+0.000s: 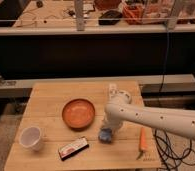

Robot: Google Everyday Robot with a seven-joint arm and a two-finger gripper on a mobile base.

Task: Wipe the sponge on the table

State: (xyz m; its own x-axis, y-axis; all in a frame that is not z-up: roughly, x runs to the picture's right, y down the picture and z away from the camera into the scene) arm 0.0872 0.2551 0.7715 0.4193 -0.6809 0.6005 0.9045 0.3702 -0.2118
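A small blue-grey sponge (pixel 106 134) lies on the light wooden table (pixel 46 102), just right of the orange bowl (pixel 78 113). My gripper (pixel 109 129) points down right on top of the sponge, at the end of the white arm (pixel 156 119) that reaches in from the right. The gripper covers the sponge's upper part.
A white cup (pixel 31 137) stands at the front left. A flat black-and-red pack (pixel 74 148) lies near the front edge. An orange carrot (pixel 143 140) lies at the front right. A small white bottle (pixel 112 90) stands behind the arm. A cluttered bench with rails (pixel 91 20) runs along the back.
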